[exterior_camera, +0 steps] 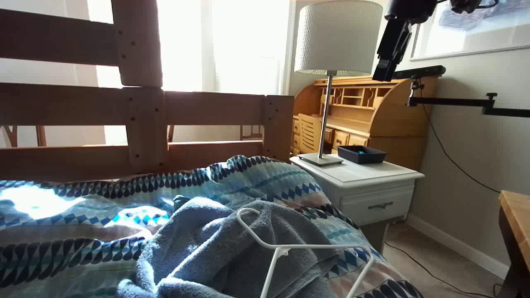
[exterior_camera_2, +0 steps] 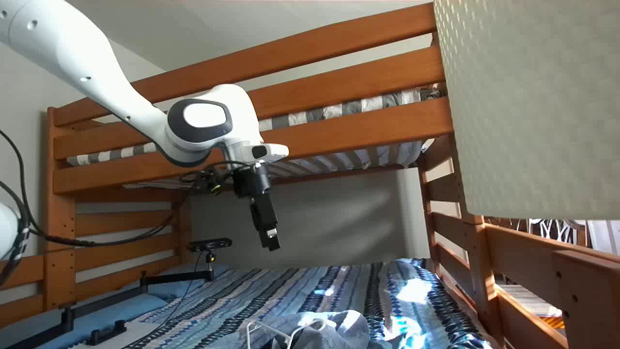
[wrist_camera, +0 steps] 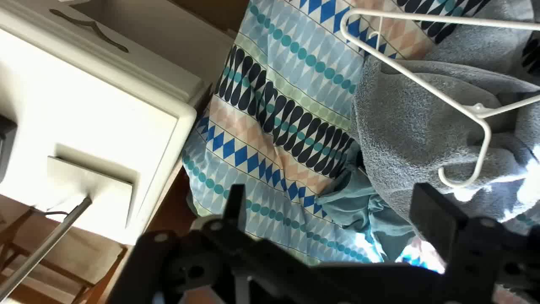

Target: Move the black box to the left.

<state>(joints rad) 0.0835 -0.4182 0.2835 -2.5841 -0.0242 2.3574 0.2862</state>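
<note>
Claw (wrist_camera: 331, 198): spread wide up there
Black box (exterior_camera: 368, 158): lower than the claw, on the worktop (exterior_camera: 356, 172)
Bedspread (wrist_camera: 278, 126): below claw, too

The white nightstand (exterior_camera: 357, 171) carries a lamp (exterior_camera: 328, 89) and, near its base, the black box (exterior_camera: 366, 157).
</note>
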